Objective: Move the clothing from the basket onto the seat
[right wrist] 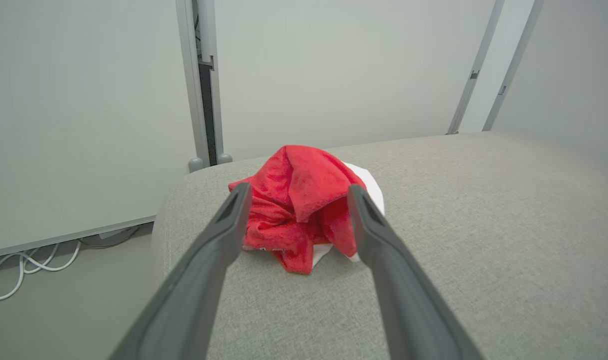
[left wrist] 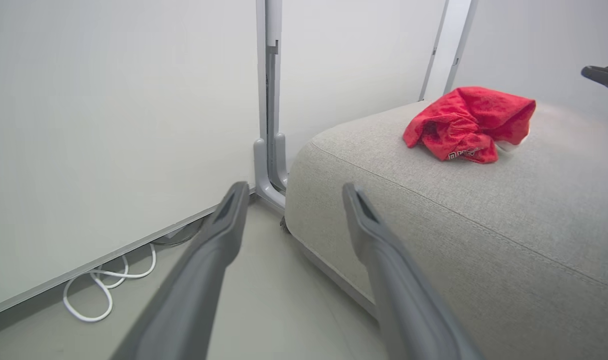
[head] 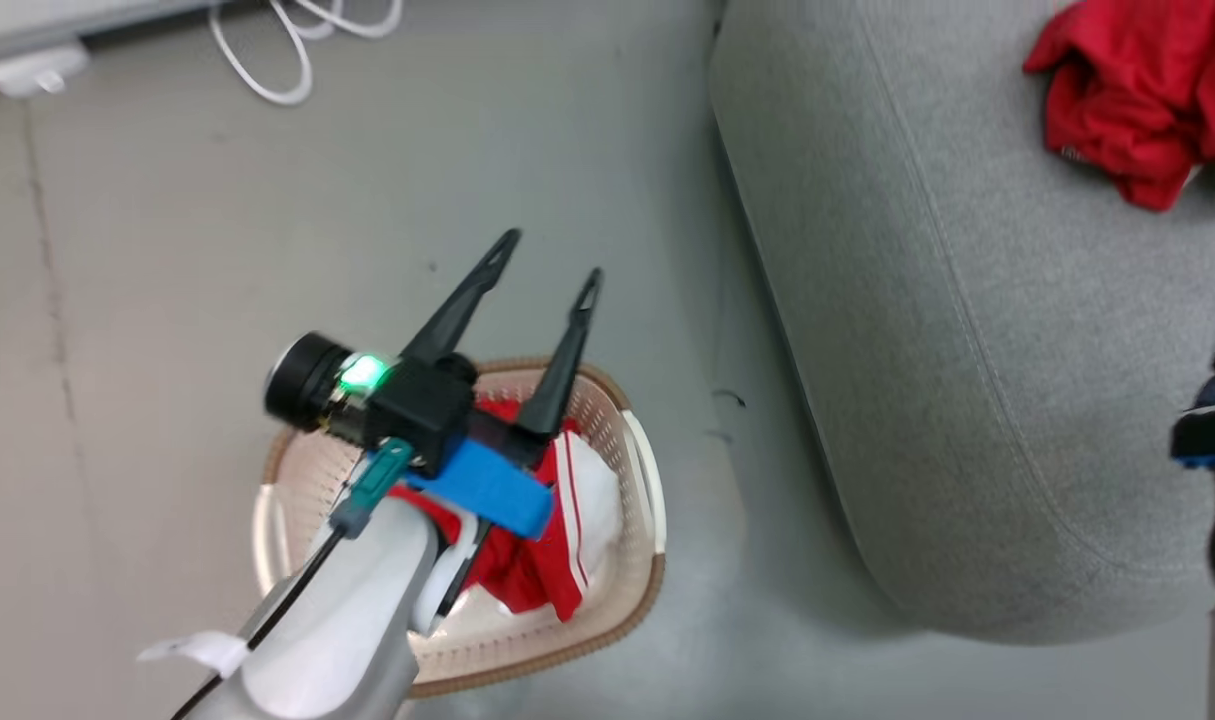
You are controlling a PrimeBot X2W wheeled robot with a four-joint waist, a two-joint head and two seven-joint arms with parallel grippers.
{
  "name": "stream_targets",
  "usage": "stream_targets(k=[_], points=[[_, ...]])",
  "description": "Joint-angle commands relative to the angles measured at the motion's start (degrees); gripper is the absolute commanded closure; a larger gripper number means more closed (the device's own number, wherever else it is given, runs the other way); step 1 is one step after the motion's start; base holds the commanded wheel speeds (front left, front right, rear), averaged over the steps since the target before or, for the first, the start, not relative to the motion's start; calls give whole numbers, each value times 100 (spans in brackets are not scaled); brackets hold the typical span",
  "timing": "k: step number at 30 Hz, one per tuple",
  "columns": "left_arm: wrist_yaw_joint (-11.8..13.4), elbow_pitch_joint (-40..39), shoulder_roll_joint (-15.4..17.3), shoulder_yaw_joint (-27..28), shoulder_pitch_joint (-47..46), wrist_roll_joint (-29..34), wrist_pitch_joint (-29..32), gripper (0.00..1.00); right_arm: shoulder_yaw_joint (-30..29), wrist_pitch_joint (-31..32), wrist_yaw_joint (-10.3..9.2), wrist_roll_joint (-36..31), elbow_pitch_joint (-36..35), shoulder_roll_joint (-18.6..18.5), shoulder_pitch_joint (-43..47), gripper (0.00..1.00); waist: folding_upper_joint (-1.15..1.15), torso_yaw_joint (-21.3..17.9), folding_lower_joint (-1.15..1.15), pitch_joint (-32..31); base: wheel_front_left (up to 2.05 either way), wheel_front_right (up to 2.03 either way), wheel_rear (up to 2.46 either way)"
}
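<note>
Pale wall panels (left wrist: 108,125), joined by grey metal posts (left wrist: 269,125), rise from a smooth grey floor (head: 217,250), where a white cable (head: 305,72) lies looped along the base.

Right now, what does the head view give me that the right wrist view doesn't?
Head view's extra: the basket on the floor, red clothing inside, the open left gripper over it. Right wrist's extra: the open right gripper pointing at the garment, wall panels behind. Shared: the seat, that red garment on it, the white cable.
</note>
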Motion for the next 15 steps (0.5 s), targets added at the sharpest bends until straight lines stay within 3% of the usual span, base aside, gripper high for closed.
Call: stream_targets(k=[1,10,15], points=[[46,-72,-15,212,230,-12,-25,0,201,-4,3,1,-228,79,270,0,0,295,2,-526,0,0,0],[33,-248,-176,1136,925,74,-22,0,1003,-4,3,64,-854,221,871,0,0,821,2,-1157,0,0,0],[-25,-293,-288,1721,1306,165,-23,0,1589,-4,3,61,-843,261,1065,0,0,1085,2,-1444,0,0,0]])
